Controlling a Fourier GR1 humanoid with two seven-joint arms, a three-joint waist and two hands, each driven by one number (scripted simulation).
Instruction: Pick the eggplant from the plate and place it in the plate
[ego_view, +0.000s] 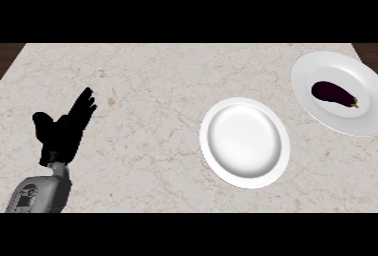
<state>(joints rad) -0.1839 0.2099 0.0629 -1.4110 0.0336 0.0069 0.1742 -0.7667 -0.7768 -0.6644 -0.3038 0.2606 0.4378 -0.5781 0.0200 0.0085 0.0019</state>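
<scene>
At the left of the frame, my left hand (65, 127) is resting open, fingers straight, holding nothing. At centre, the empty plate (244, 143) is waiting. At upper right, the eggplant (334, 94) is lying on the far plate (314, 70). My right hand is not showing; grasping across the eggplant's middle should suit best.

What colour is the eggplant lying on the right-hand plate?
Dark purple, nearly black, with a small pale stem tip: eggplant, head view.

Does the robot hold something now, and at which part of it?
Nothing is held. The left hand is open, resting; the eggplant lies on the far-right plate.
</scene>
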